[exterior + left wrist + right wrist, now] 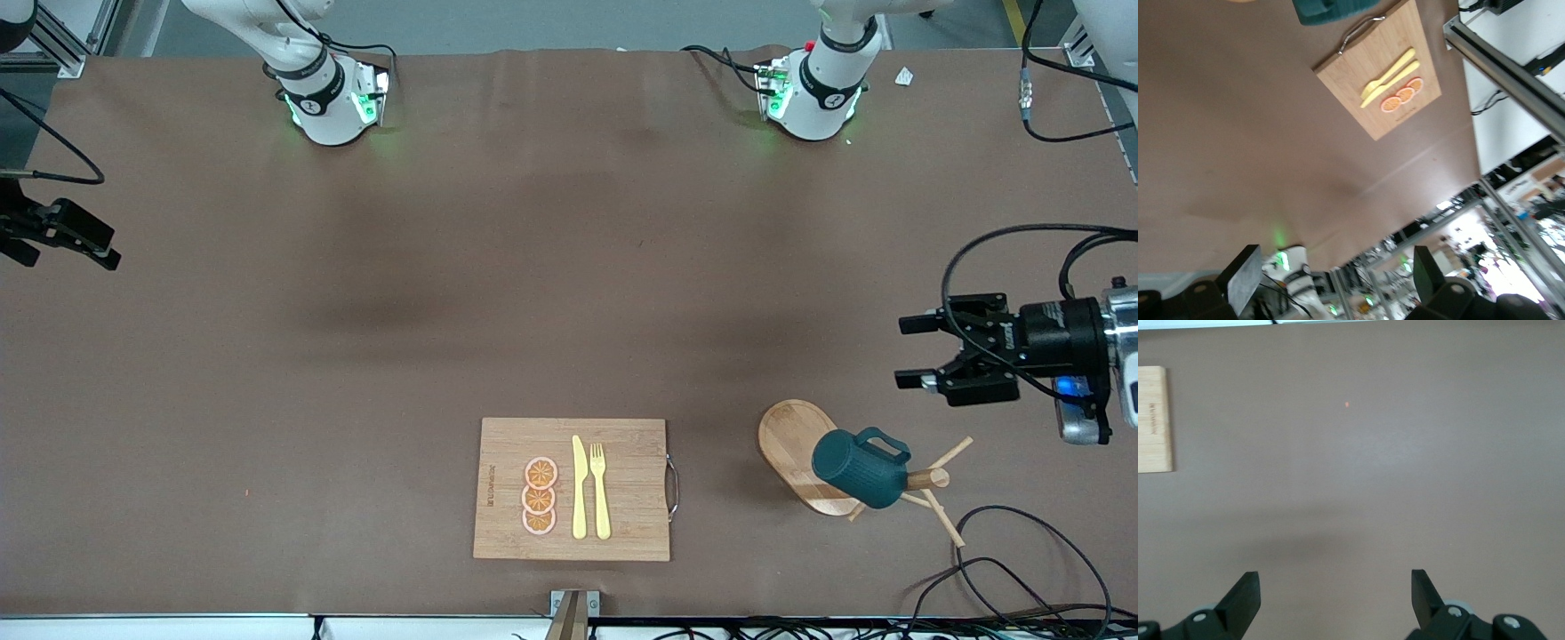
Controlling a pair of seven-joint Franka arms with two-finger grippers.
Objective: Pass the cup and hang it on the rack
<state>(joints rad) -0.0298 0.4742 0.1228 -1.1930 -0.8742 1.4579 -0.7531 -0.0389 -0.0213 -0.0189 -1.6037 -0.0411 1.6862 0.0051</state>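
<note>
The dark teal ribbed cup (861, 468) hangs tilted on a peg of the light wooden rack (794, 442), which stands near the front camera toward the left arm's end of the table. The cup's edge also shows in the left wrist view (1331, 10). My left gripper (913, 352) is open and empty in the air, over the table beside the rack and apart from the cup; its wrist view (1336, 273) shows nothing between the jaws. My right gripper (100, 247) is open and empty over the table's right-arm end, and its wrist view (1335, 587) shows bare table.
A bamboo cutting board (631, 444) with a yellow knife (579, 487), a yellow fork (600, 489) and three orange slices (540, 496) lies near the front edge at mid-table. Black cables (1005, 569) lie near the rack at the front corner.
</note>
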